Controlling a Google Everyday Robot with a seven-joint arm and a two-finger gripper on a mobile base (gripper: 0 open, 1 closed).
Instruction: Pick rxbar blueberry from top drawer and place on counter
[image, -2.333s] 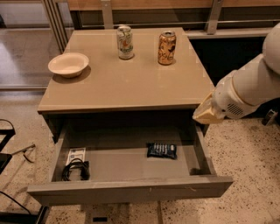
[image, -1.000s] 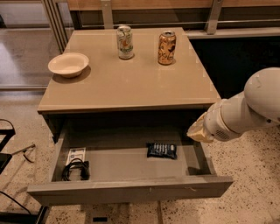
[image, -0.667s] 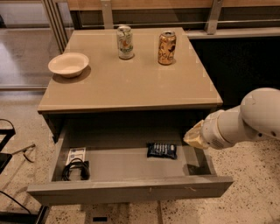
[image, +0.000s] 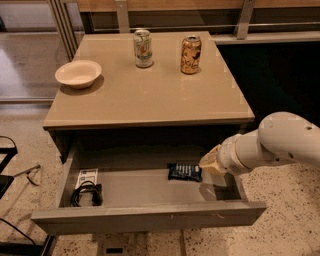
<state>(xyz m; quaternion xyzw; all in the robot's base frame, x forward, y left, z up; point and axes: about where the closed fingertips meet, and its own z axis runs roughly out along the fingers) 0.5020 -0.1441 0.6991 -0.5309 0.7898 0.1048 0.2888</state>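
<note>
Lower and further left than before, the pincer (image: 209, 161) now sits inside the top drawer (image: 150, 217). A black cable (image: 86, 193) lies far left; the rxbar blueberry (image: 184, 171) lies right of centre, with the pincer just beside its right end, its openness impossible to tell. A sideways nudge could slide the bar away.

The pincer (image: 208, 163) sits low in the open top drawer (image: 150, 216), right end, just beside the rxbar blueberry (image: 184, 171). Bare drawer floor runs from the bar to the coiled cable (image: 86, 194) (far left); the table (image: 150, 102) edge overhangs the back.
</note>
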